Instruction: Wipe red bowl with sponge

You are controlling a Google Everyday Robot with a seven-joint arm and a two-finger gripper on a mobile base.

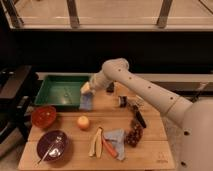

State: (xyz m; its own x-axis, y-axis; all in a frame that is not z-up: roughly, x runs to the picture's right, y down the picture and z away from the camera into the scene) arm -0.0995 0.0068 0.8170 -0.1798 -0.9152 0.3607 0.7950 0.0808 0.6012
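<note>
The red bowl [44,116] stands at the left edge of the wooden table [150,145], empty. My gripper [89,91] is at the right rim of the green tray [60,90], well to the right of and above the bowl. It holds a blue sponge [86,88].
A purple bowl with a spoon [52,146] sits at the front left. An orange fruit [83,122], a banana peel [96,142], a carrot, a blue cloth [118,138], grapes [134,135] and dark utensils [135,111] lie across the middle and right.
</note>
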